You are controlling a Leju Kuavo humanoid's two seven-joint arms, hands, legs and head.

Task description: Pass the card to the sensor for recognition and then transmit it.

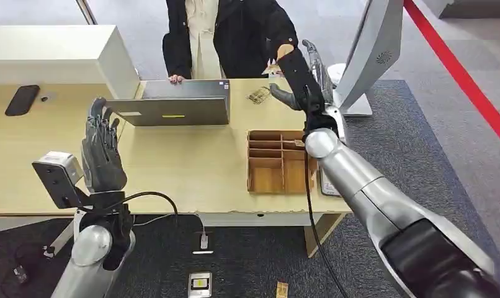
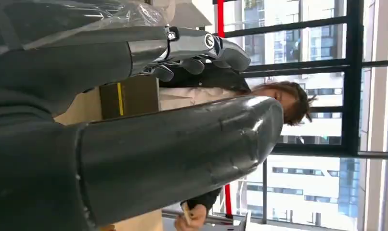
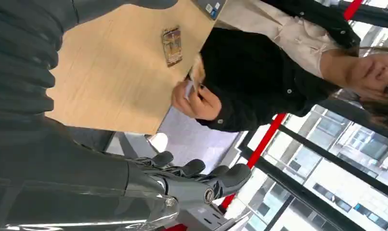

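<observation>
A person behind the desk holds a small pale card (image 3: 197,73) in one hand (image 3: 199,102), out over the far edge of the desk (image 1: 191,161). My right hand (image 1: 304,79) is raised just in front of that hand (image 1: 285,52), its fingers (image 3: 201,174) spread and holding nothing. A second, patterned card (image 1: 258,95) lies flat on the desk near my right thumb, also seen from the right wrist as the patterned card (image 3: 172,45). My left hand (image 1: 102,152) stands upright over the desk's left part, fingers (image 2: 201,50) straight and holding nothing.
A grey laptop (image 1: 173,105) sits at the back centre. A wooden compartment tray (image 1: 267,177) lies under my right forearm. A tall white and grey device (image 1: 368,56) stands at the right end. A white box (image 1: 55,56) and a black case (image 1: 22,99) are far left.
</observation>
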